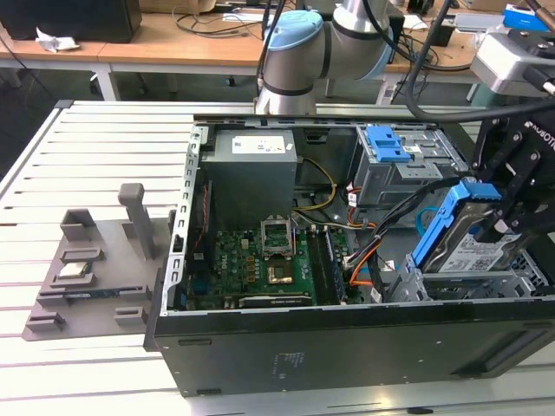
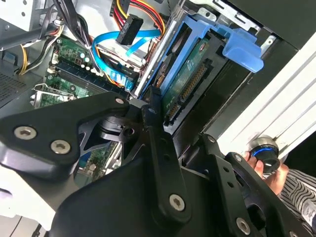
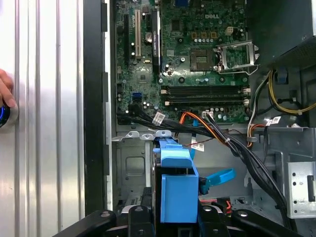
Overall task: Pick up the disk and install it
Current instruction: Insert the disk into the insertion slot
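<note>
Exterior view: our gripper [image 1: 512, 212] pinching disk [image 1: 468, 234], fingers clamped on it, tilted over drive cage [image 1: 520, 279] at case's right. We judge risk: blue rail catching cage edge, or snagging cable bundle [image 3: 237, 143] just beside, jamming insertion.

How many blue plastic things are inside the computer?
2 in the exterior view: the blue latch atop the drive bay, and the disk with its blue rail, tilted at the jaws. Others may be hidden.
</note>
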Available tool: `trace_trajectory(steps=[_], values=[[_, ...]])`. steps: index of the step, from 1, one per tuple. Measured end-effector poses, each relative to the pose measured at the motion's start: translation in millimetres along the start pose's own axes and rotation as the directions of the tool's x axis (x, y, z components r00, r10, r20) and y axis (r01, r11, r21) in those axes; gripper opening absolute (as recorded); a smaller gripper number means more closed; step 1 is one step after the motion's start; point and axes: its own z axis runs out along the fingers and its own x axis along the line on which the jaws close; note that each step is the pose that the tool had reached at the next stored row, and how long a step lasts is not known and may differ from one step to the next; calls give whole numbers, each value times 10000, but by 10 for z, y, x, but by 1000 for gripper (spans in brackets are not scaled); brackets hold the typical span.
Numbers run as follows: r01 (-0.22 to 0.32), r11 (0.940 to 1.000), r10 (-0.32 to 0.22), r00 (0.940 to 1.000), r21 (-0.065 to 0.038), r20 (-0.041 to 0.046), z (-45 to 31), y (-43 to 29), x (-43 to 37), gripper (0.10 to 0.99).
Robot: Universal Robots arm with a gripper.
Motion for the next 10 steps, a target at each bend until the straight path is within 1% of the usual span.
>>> trace_trajectory(steps=[6, 7, 8, 10], values=[[0, 10000, 0, 10000, 0, -1, 9, -1, 0, 365], [0, 10000, 0, 10000, 1, -3, 9, -1, 0, 373], [0, 10000, 0, 10000, 0, -2, 9, -1, 0, 439], [1, 10000, -1, 10000, 1, 1, 11, -1, 0, 439]])
